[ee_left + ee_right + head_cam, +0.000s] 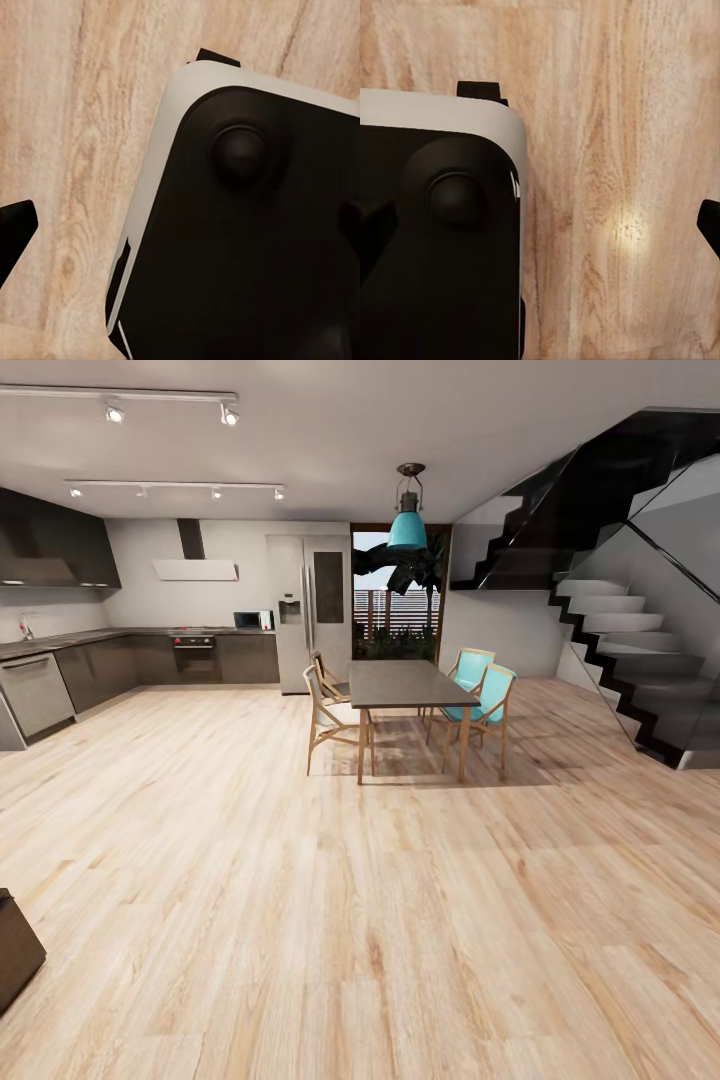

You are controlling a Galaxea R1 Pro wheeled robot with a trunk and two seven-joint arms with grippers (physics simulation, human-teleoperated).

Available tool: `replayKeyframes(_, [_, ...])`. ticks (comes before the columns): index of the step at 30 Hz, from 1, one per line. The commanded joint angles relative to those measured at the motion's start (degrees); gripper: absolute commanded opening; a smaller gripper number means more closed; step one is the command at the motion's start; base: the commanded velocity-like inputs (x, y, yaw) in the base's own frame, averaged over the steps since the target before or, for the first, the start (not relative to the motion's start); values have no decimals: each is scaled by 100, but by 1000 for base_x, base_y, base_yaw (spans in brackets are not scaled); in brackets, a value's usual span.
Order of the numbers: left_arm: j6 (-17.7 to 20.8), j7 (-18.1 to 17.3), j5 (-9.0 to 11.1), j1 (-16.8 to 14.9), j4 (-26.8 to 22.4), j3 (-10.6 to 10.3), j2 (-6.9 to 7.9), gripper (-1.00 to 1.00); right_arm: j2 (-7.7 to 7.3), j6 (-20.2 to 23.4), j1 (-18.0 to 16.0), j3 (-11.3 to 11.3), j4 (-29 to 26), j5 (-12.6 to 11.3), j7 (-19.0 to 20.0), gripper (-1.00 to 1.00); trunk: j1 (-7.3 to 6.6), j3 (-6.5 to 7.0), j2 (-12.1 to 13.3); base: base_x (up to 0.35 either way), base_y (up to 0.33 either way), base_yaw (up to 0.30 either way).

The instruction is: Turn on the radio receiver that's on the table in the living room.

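The radio receiver, the low coffee table and the living room are out of view. The head view looks across a light wood floor (360, 920) toward a kitchen and a dining area. My left gripper (180, 225) hangs over the floor and my own dark base (247, 247), with one dark fingertip (15, 232) at the picture's edge. My right gripper (540, 225) hangs likewise above the base (442, 255), one fingertip (711, 225) at the edge. Both stand open and hold nothing.
A dark dining table (405, 685) with wooden and turquoise chairs (485, 705) stands ahead. Dark kitchen cabinets (90, 670) and a steel fridge (310, 610) line the back left. A black staircase (620, 660) rises at right. A dark boxy object (15, 950) sits at lower left.
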Motion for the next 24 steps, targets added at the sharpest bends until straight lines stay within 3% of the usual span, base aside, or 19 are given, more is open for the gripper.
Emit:
replayKeyframes(1, [0,0,0,0,0,2,0,100,-2,-1,0,0,0,0,0,100,0,0,0,0,0,0])
replayKeyframes(24, [-114,-18,31,0,-74,-25,-102,100,0,1,0,0,0,0,1,100,0,0,0,0,0,0])
